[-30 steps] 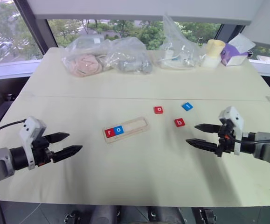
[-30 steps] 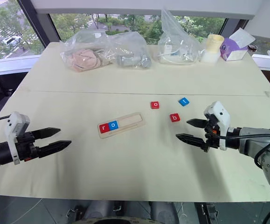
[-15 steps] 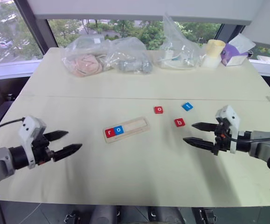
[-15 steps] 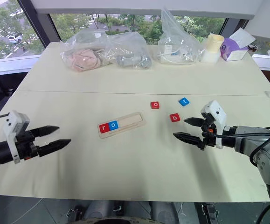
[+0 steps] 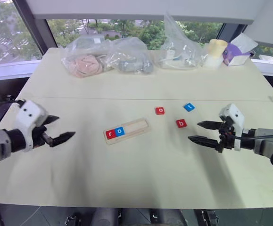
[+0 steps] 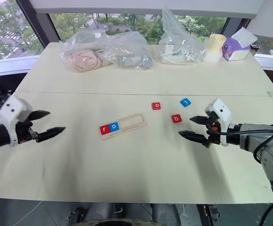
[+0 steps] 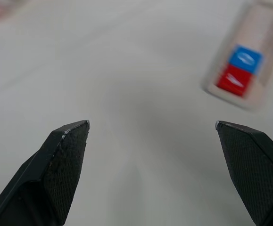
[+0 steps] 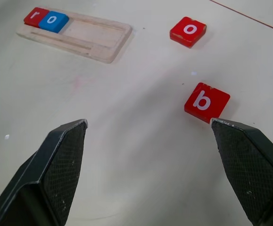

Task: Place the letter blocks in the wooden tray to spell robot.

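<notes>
Pale-wood oblong tray [image 5: 127,130], flat square glossy red block [image 8: 206,102]

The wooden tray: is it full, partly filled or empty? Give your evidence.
Partly filled. The wooden tray holds a red r block and a blue o block at its left end; its remaining recess is bare.

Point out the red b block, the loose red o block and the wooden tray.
red b block [image 8: 206,101], right wrist view, on its white letter.
loose red o block [image 8: 188,31], right wrist view, on its top face.
wooden tray [image 8: 96,36], right wrist view, on the bare recess.
</notes>
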`<state>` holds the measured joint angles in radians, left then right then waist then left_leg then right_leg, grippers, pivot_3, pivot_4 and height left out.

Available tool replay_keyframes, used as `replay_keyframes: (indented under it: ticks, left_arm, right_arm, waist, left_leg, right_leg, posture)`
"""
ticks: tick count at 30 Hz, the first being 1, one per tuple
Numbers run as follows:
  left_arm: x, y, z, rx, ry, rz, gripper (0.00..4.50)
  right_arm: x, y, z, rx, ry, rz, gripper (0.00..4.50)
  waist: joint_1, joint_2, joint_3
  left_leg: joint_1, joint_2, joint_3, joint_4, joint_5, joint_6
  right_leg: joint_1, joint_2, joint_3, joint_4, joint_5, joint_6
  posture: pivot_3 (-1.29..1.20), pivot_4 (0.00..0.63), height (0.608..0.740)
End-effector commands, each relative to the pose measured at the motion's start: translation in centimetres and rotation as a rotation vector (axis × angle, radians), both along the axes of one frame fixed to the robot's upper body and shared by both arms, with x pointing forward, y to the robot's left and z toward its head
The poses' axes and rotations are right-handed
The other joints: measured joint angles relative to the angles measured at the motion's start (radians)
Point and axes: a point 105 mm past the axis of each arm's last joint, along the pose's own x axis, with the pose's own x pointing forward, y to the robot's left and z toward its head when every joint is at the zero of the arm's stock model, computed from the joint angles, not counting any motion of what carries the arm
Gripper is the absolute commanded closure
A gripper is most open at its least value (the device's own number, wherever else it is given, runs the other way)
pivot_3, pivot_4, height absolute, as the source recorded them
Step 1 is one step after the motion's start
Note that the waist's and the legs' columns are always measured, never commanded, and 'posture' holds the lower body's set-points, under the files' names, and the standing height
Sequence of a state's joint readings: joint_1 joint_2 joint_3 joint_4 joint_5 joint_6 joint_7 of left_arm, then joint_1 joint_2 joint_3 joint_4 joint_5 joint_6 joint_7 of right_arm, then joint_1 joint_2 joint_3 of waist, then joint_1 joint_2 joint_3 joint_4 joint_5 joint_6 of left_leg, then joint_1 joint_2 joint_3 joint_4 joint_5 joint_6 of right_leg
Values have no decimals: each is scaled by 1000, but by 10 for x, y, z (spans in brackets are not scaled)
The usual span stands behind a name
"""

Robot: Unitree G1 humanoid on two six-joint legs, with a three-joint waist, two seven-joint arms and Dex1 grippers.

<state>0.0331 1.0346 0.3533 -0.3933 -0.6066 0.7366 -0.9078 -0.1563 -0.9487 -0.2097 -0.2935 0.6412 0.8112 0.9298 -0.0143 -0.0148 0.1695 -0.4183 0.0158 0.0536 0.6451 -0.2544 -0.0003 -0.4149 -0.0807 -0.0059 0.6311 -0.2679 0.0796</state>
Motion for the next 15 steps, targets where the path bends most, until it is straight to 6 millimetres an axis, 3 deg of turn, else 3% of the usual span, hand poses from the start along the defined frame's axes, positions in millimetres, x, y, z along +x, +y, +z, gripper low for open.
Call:
replay_keyframes:
  ticks: [1, 6, 15]
  left_arm:
    - [-6, -27, -12, -3, 35, -252, 0]
    - [5, -46, -34, 38, 40, -431, 0]
    - [40, -66, -57, 98, -98, -466, 0]
  right_arm:
    - [-12, 30, 25, 9, -45, 142, 185]
    - [-38, 61, 21, -6, -6, 281, 185]
    - [-63, 80, 14, 26, 21, 279, 185]
  waist:
    - [-1, 1, 0]
    - [4, 2, 0]
    - [4, 1, 0]
  left_leg:
    - [0, 0, 0, 0, 0, 0]
    - [-5, 0, 0, 0, 1, 2]
    - [-9, -1, 1, 3, 2, 4]
  right_leg:
    - [-1, 0, 0, 0, 0, 0]
    - [-6, 0, 0, 1, 0, 0]
    - [-8, 0, 0, 2, 1, 1]
  posture:
    - [0, 150, 739]
    - [0, 150, 739]
    - [0, 150, 739]
